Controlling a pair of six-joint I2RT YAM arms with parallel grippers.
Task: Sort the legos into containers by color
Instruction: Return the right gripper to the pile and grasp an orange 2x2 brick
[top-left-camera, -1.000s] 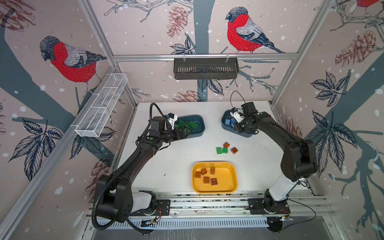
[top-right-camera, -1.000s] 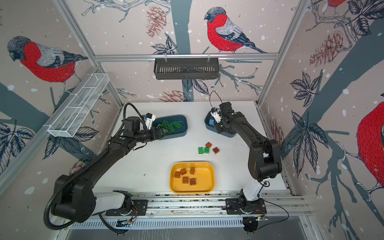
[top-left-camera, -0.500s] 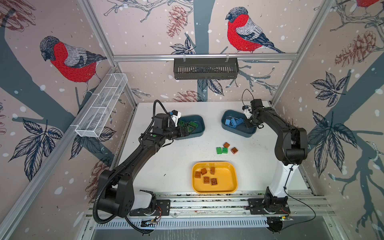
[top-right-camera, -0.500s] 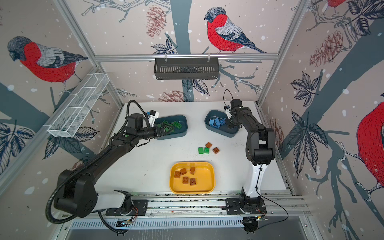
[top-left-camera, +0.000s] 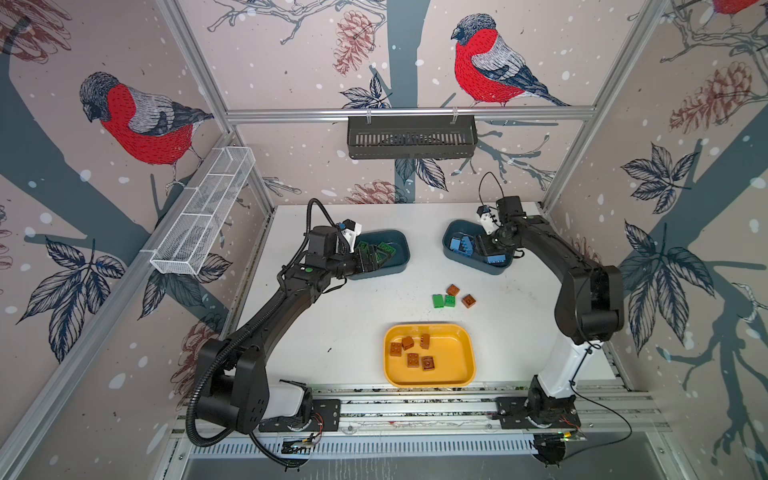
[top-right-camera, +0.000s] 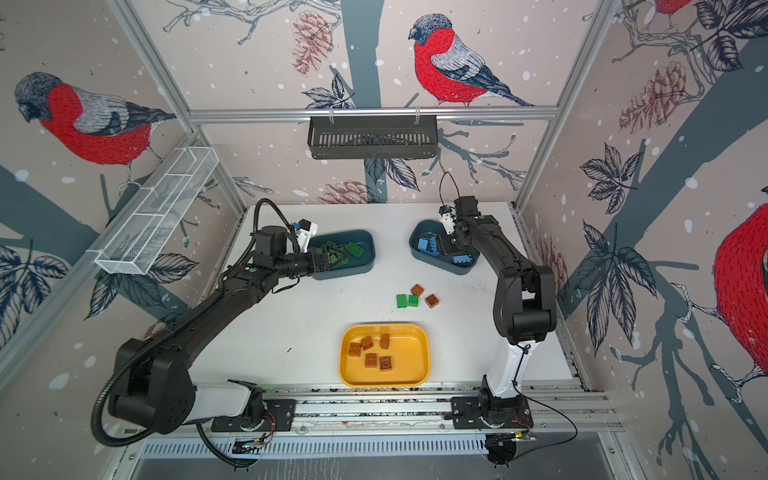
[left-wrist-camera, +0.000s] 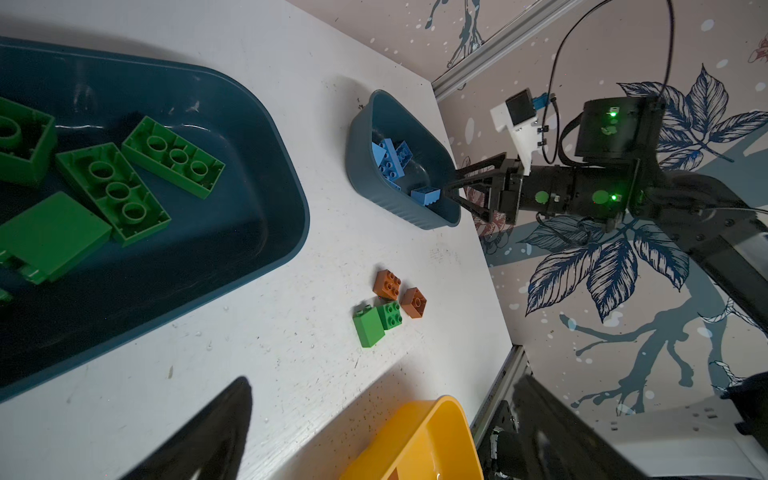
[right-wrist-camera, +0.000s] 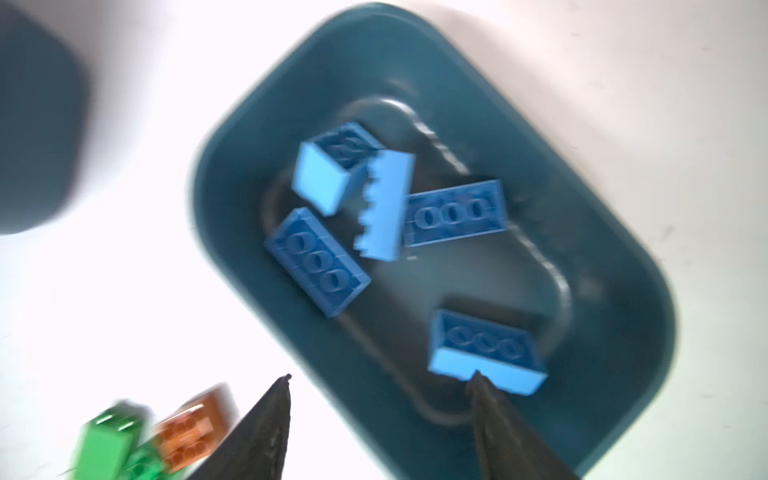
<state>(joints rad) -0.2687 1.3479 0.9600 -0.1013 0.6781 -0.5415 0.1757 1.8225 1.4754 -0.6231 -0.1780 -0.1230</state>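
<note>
- Bricks lie mostly sorted by color. We count several green bricks (left-wrist-camera: 112, 191) in the left teal tub (top-left-camera: 395, 270), five blue bricks (right-wrist-camera: 318, 262) in the right teal tub (top-left-camera: 465, 262), and five brown bricks (top-left-camera: 412, 359) in the yellow tray (top-left-camera: 453, 361).
- Four bricks lie loose on the white table (top-left-camera: 332, 324), between the two tubs and the tray. The two loose green bricks (top-left-camera: 438, 301) touch side by side, and the two loose brown bricks (top-left-camera: 468, 300) sit just beside them.
- We find the left gripper (top-left-camera: 374, 261) at the near left end of the left teal tub, over its rim. Its wrist view shows two dark fingers (left-wrist-camera: 208, 436), at the lower left and lower right and with nothing against them. We read these jaws as spread wide and empty.
- We see the right gripper (right-wrist-camera: 381, 376) reaching into the right teal tub from the end toward the right wall. Its two fingers stand clearly apart, with the tub's rim and some white table showing between them.
- One of its fingertips meets the edge of the nearest blue brick (right-wrist-camera: 486, 353), which lies inside the tub, apart from the four clustered at the other end. That wrist view is blurred, so we cannot tell whether the tip really touches the brick.
</note>
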